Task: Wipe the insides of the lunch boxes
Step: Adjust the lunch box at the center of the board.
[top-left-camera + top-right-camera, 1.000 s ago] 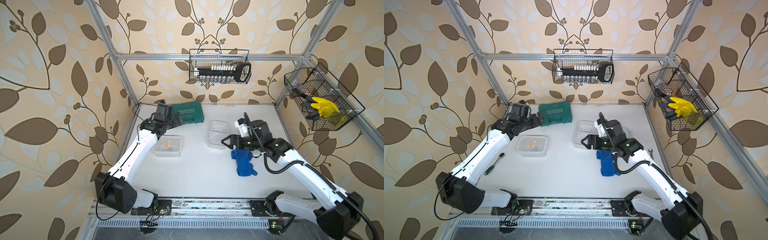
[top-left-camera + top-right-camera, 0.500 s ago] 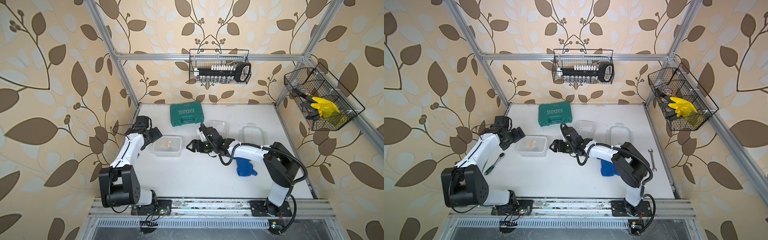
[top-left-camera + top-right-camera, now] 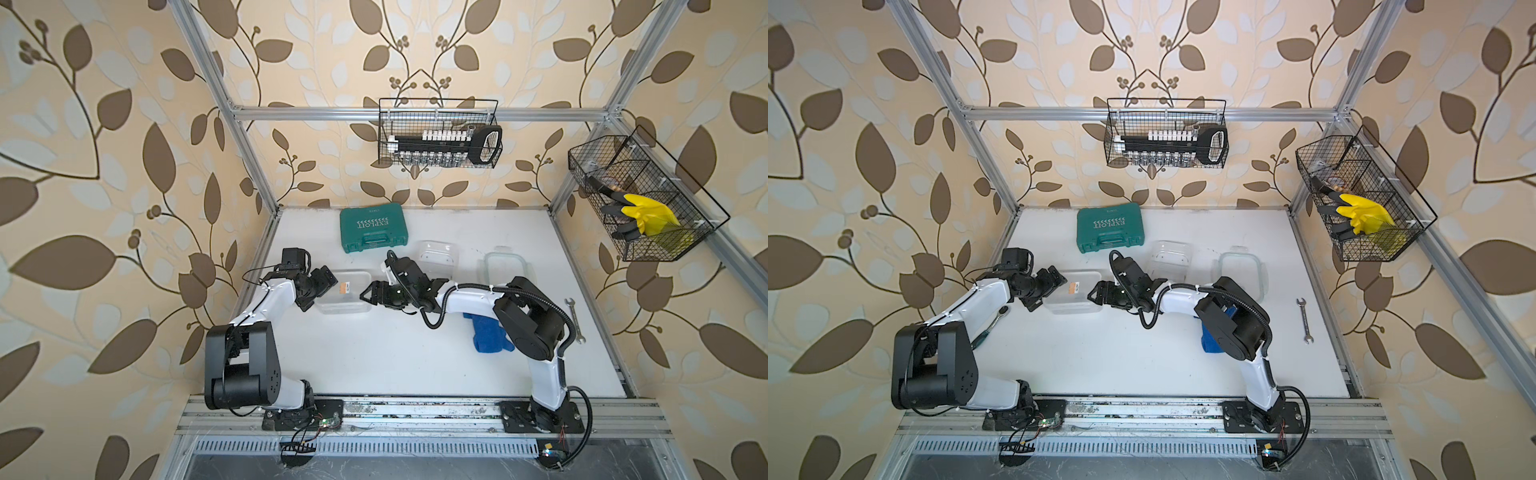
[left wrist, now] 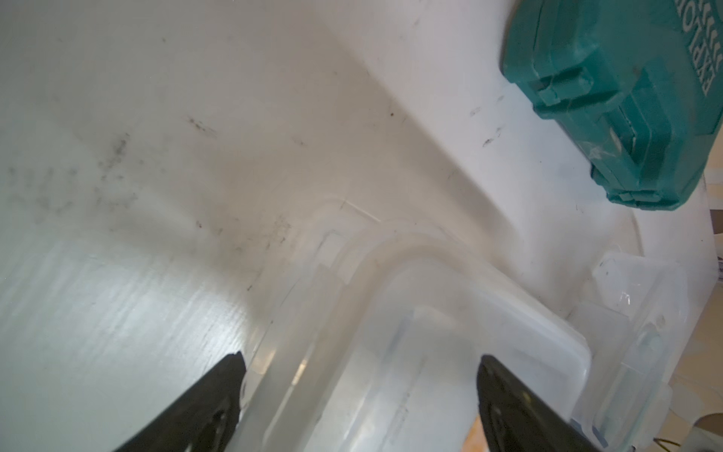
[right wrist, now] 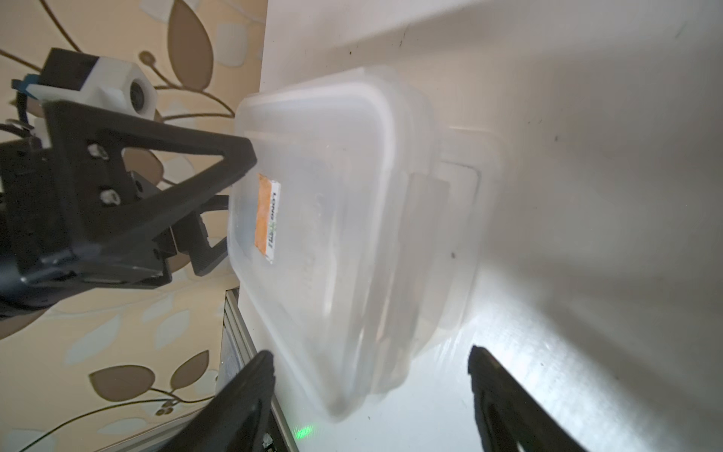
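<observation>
A clear lunch box [image 3: 343, 296] [image 3: 1073, 296] with an orange sticker lies left of centre on the white table. My left gripper [image 3: 321, 291] [image 3: 1049, 291] is open at its left end; in the left wrist view the jaws [image 4: 360, 360] straddle the box's rim [image 4: 430, 332]. My right gripper [image 3: 366, 293] [image 3: 1094, 293] faces the box's right end, open; its jaws [image 5: 369, 354] stand wide around the near corner of the box [image 5: 332, 235], not touching. A second clear lunch box [image 3: 436, 253] stands open behind. A blue cloth [image 3: 488, 338] lies half under the right arm.
A teal tool case [image 3: 372, 228] sits at the back. A green-rimmed clear lid [image 3: 505, 270] lies at the right, a wrench [image 3: 573, 320] near the right edge, a hand tool [image 3: 992, 324] under the left arm. Wire baskets [image 3: 438, 137] hang on the walls.
Both arms came down: the left gripper left the teal case, the right left the second box. They now flank the stickered box, jaws slightly narrower.
</observation>
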Available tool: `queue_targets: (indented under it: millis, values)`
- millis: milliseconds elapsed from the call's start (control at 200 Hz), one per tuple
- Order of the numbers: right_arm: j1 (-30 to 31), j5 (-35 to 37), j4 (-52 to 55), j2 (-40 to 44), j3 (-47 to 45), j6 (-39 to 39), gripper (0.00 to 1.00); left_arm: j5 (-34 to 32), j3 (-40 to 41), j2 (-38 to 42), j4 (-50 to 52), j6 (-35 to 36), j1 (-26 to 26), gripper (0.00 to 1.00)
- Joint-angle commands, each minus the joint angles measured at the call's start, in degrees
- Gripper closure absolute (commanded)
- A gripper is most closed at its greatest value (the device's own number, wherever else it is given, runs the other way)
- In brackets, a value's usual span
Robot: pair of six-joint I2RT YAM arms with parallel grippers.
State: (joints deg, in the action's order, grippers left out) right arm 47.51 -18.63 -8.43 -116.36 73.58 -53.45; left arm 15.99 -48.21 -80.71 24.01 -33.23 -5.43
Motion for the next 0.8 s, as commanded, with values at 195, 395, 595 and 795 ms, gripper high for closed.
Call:
queue_targets:
  millis: [195, 395, 595, 795]
  values:
    - [-1.47, 2.29, 6.85, 2.92, 1.45, 2.89, 0.26, 4.86, 3.95, 7.30, -4.24, -3.28, 3.66, 0.08]
    - [-1.52, 3.99, 13.31, 6.62, -0.16, 6.61, 0.28, 7.33, 2.83, 4.74, -6.87, -3.33, 4.51, 0.08]
    - [-1.79, 4.81, 13.42, 8.66, -1.37, 6.74, 0.28, 7.66, 1.99, 5.42, -6.39, -2.44, 4.64, 0.08]
    - [-2.20, 8.45, 17.91, 10.58, -1.02, 9.00, 0.27, 4.46, 1.23, 5.88, -3.01, -1.13, 4.64, 0.06]
